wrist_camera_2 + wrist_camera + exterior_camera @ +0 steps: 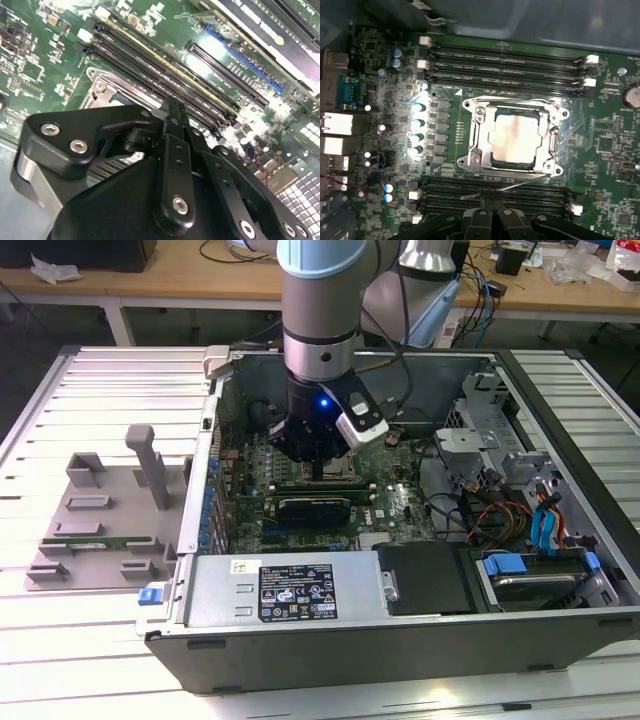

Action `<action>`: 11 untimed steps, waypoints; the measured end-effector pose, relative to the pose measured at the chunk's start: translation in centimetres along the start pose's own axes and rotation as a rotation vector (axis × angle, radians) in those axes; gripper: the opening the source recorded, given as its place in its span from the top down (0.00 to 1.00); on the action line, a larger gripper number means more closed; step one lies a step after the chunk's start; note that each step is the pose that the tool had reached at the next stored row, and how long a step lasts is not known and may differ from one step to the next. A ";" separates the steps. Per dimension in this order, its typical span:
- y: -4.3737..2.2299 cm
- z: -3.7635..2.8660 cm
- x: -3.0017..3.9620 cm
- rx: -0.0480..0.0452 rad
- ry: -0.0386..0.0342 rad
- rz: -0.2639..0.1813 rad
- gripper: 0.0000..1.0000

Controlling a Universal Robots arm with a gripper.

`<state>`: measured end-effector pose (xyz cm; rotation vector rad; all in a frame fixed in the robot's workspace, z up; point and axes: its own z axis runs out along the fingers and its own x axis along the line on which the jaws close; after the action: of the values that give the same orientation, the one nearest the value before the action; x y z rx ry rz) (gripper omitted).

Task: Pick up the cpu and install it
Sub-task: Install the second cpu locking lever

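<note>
The cpu, a square chip with a silvery top marked by pale smears, lies flat inside the metal socket frame on the green motherboard. In the first wrist view my gripper hangs just off one side of the socket, over the memory slots, apart from the chip. Its black fingers are pressed together, shut with nothing between them. In the exterior view the gripper reaches down into the open computer case above the board's middle.
A thin socket lever lies along the frame's edge. Rows of black memory slots flank the socket. A power supply, drive cage and cables crowd the case. A grey fixture stands outside on the exterior view's left.
</note>
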<state>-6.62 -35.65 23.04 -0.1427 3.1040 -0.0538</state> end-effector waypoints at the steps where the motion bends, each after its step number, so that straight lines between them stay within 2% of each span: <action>1: 0.00 0.16 0.37 -0.0023 -0.0005 -0.008 0.89; 2: -0.02 0.40 0.52 -0.0043 -0.0010 -0.016 0.89; 6: 0.00 0.77 0.66 -0.0046 -0.0189 -0.050 0.89; 10: 0.01 1.01 0.76 -0.0044 -0.0296 -0.072 0.89; 11: 0.04 1.02 0.97 -0.0051 -0.0320 -0.082 0.89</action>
<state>-7.55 -35.73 21.99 -0.2685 3.0654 -0.0452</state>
